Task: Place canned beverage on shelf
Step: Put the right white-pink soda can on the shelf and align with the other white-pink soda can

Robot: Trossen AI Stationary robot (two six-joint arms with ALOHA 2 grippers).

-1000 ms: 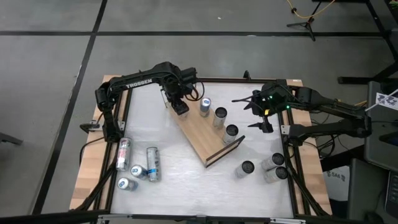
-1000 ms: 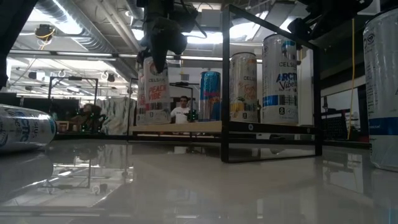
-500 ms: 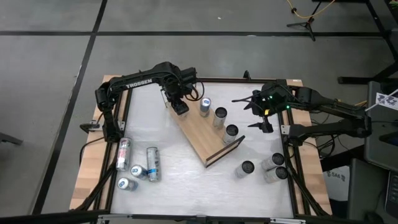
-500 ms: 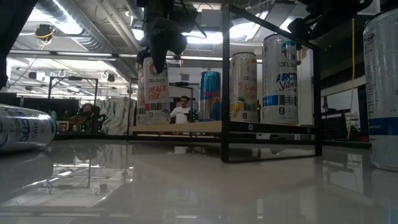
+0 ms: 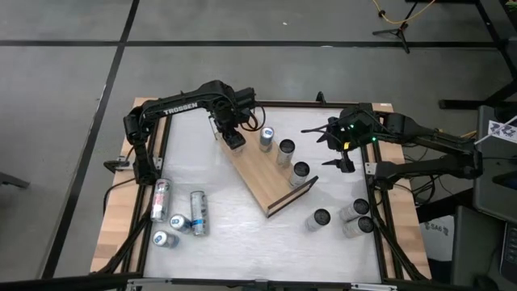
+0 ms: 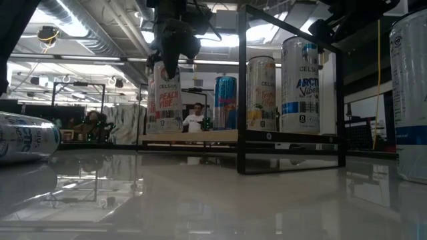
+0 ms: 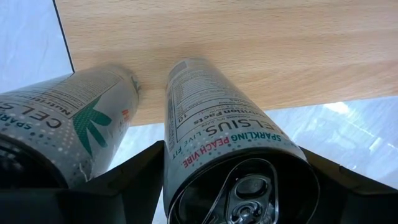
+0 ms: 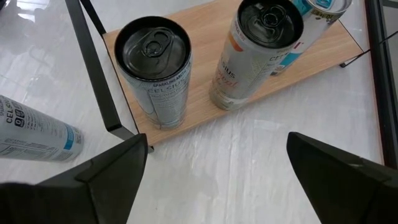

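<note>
- Left gripper (image 5: 233, 136) hanging over the far end of the shelf (image 5: 262, 176), jaws closed around an upright peach can (image 6: 167, 95) standing on the board.
- From the left wrist view, can (image 7: 227, 149) sitting square between the two fingers, base apparently down on the wood; a second can (image 7: 68, 121) just beside the gripped one, close to the board's edge.
- Judged best: open evenly, no twist, then lift straight up until clear of the rim.
- Risk: sideways drift on release likely to tip the neighbour just beside the jaws.
- Three more cans (image 5: 285, 152) lined along the board, away from the left gripper toward the right one.
- Right gripper (image 5: 335, 144) waiting just off the board, jaws wide apart, nothing between them.
</note>
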